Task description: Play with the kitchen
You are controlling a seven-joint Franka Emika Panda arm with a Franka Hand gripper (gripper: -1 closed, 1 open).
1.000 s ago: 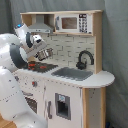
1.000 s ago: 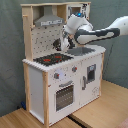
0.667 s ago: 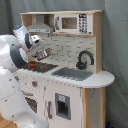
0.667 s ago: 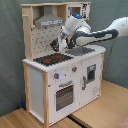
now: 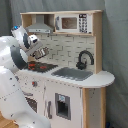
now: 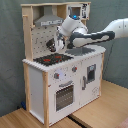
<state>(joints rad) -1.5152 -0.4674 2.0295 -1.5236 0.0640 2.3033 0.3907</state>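
Kitchen [image 6: 65, 75]: upright on a wood floor [image 6: 100, 112]. Gripper [image 6: 53, 45]: poised over the stovetop [image 6: 52, 59], just under the hood [image 5: 39, 26] (finger state cannot be told). Risk: a fast descent could jam against the burners.

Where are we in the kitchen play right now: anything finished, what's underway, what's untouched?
Nothing looks finished: the white and light-wood toy kitchen has its oven door shut. In hand: the gripper hovers over the black-red stovetop, under the grey hood. Whether it holds anything is unclear. Left: the black faucet, the grey sink and the knobs appear untouched.
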